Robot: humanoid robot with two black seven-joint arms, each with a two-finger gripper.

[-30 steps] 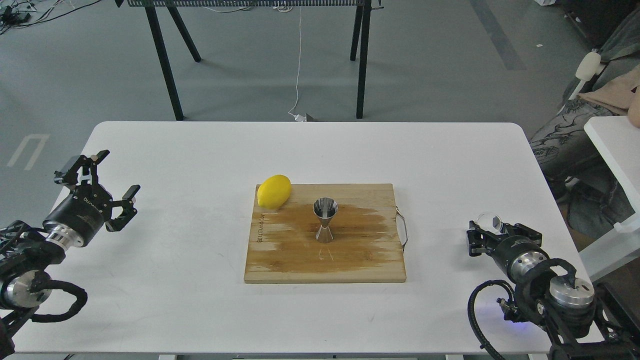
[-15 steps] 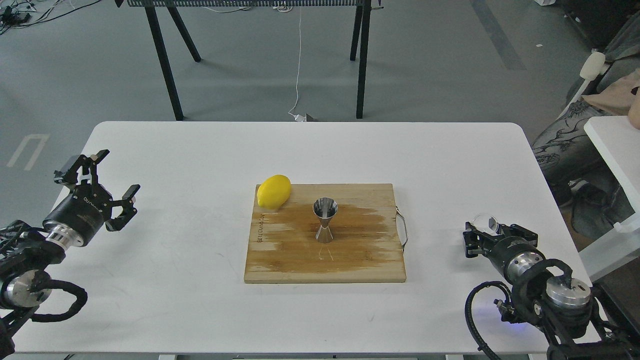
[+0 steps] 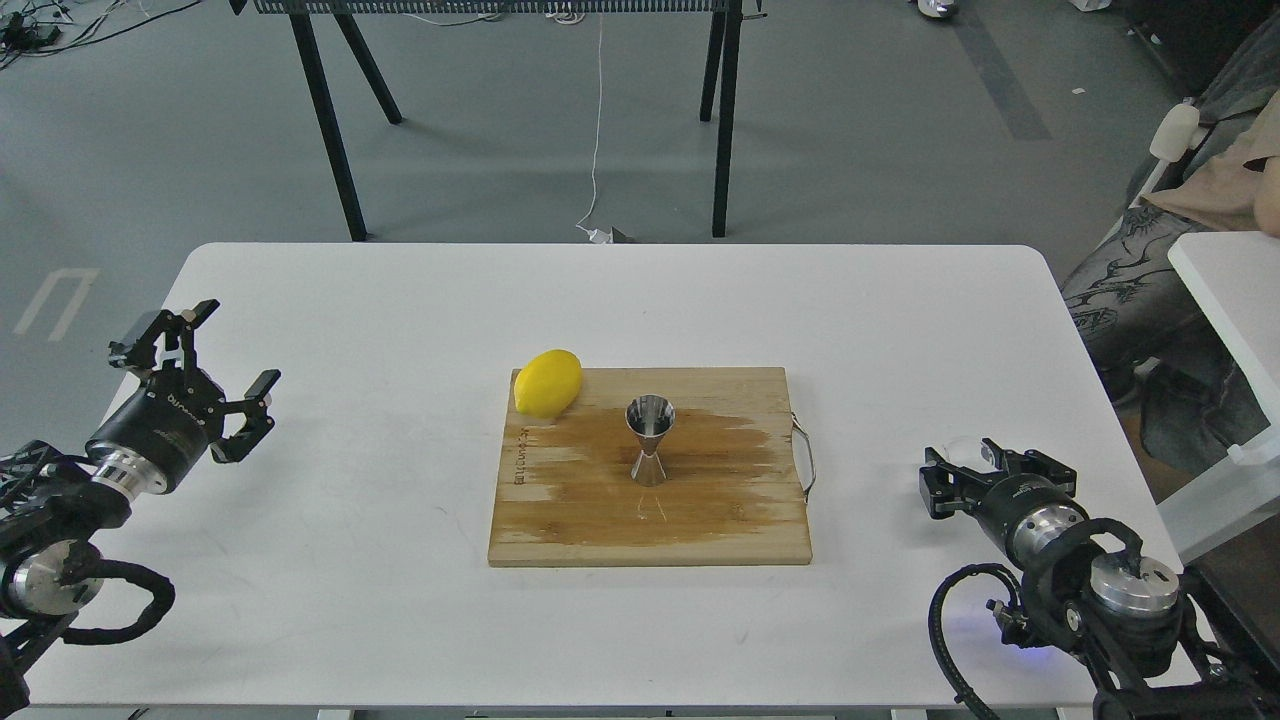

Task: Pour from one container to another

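Observation:
The steel hourglass jigger (image 3: 650,438) stands upright in the middle of the wooden cutting board (image 3: 720,520). At the table's right side, the small clear glass cup (image 3: 960,449) sits between the fingers of my right gripper (image 3: 985,463), which is partly open; only the cup's rim and upper part show above the gripper. The cup is well right of the board and the jigger. My left gripper (image 3: 235,345) hangs over the table's left edge, open and holding nothing.
A yellow lemon (image 3: 548,382) lies on the board's far left corner. The board has a metal handle (image 3: 806,458) on its right side. A second white table (image 3: 1225,300) and a seated person's legs are at the right.
My right gripper with the glass cup has moved slightly left and toward me. The left arm, jigger and lemon have not moved.

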